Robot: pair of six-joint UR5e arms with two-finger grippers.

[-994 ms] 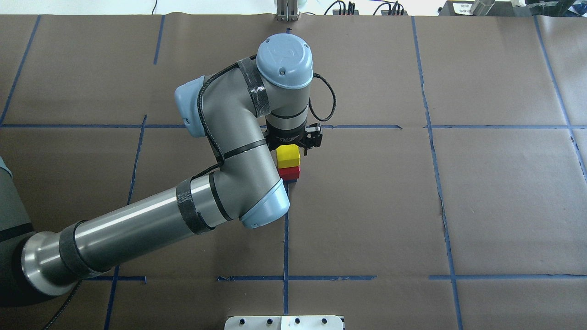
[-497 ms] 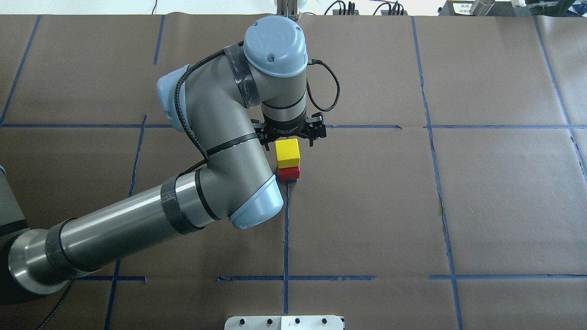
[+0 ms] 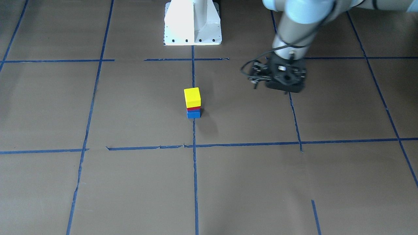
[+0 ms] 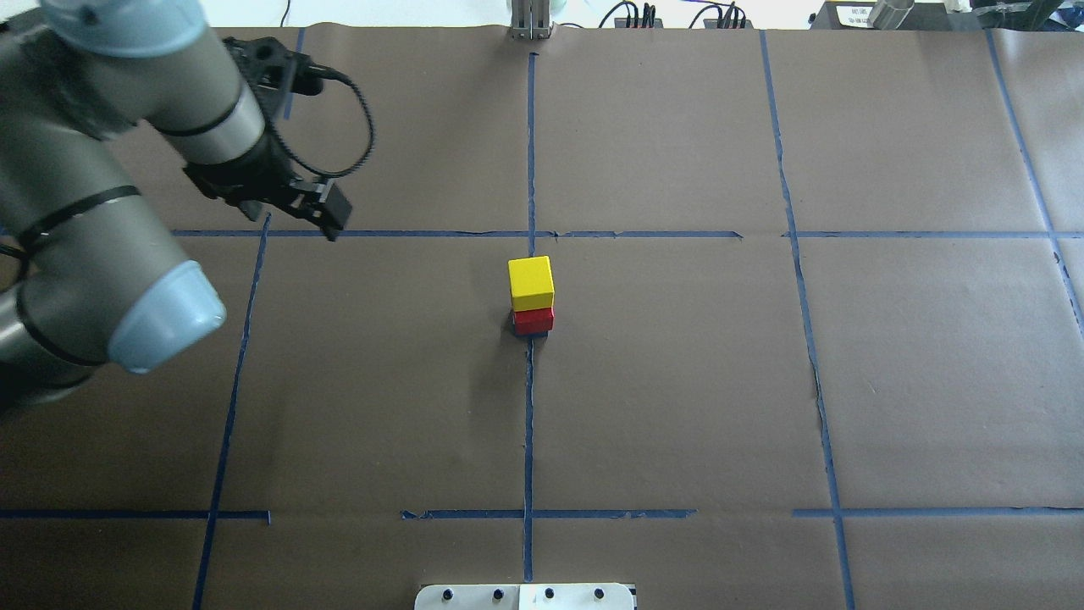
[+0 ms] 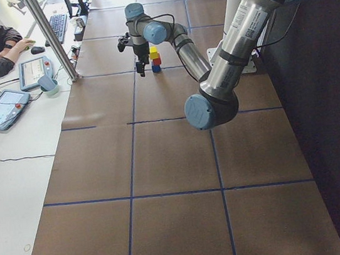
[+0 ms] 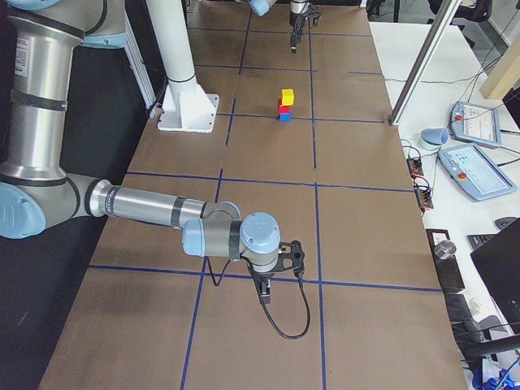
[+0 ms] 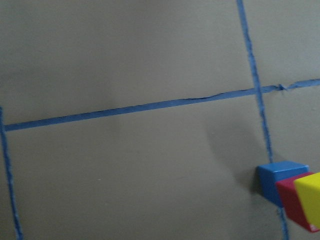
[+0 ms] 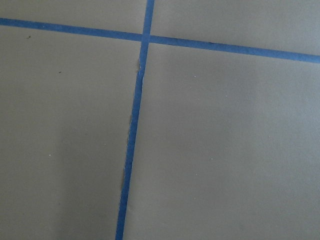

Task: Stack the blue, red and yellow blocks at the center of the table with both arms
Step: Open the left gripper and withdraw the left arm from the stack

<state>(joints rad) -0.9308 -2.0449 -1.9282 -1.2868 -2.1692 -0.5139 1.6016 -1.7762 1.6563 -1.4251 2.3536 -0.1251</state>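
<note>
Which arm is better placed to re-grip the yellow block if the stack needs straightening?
Left, probably. The left gripper hovers a short way from the yellow block topping the stack; the right gripper shows only in the right side view, much farther down the table.

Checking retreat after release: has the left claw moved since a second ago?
Yes. The left claw has swung to the overhead view's left, away from the stack, which stays put.
</note>
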